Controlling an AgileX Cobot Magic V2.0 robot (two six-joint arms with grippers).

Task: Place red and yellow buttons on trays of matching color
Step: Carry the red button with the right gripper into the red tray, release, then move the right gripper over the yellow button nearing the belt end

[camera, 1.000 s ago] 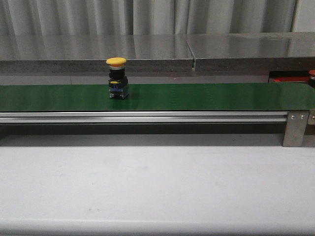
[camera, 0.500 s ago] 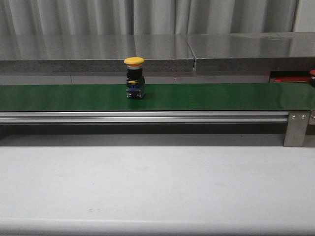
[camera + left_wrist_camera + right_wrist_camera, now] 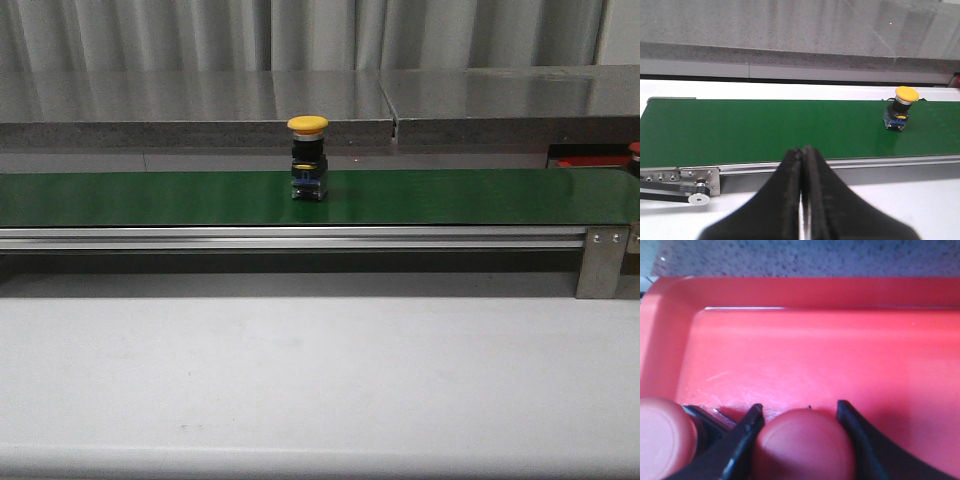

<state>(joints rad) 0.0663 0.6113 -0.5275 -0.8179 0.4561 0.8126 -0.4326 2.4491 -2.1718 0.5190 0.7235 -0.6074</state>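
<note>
A yellow button point(image 3: 307, 160) with a black and blue body stands upright on the green belt point(image 3: 450, 195), a little left of the belt's middle; it also shows in the left wrist view as the yellow button point(image 3: 900, 107). My left gripper point(image 3: 804, 149) hangs shut and empty at the belt's near edge, well apart from it. My right gripper point(image 3: 799, 406) is down inside the red tray point(image 3: 815, 340), its fingers pressed to either side of a red button point(image 3: 805, 445). A second red button point(image 3: 665, 435) stands beside it. No yellow tray is in view.
The red tray's edge point(image 3: 590, 160) and a red button cap point(image 3: 633, 149) peek in at the far right of the front view. A grey stone ledge point(image 3: 200, 110) runs behind the belt. White tabletop point(image 3: 320, 380) lies in front of the belt's metal rail point(image 3: 300, 238).
The yellow button has ridden the belt to the right, from left of the middle toward the centre. Nothing else in the front view has moved.
</note>
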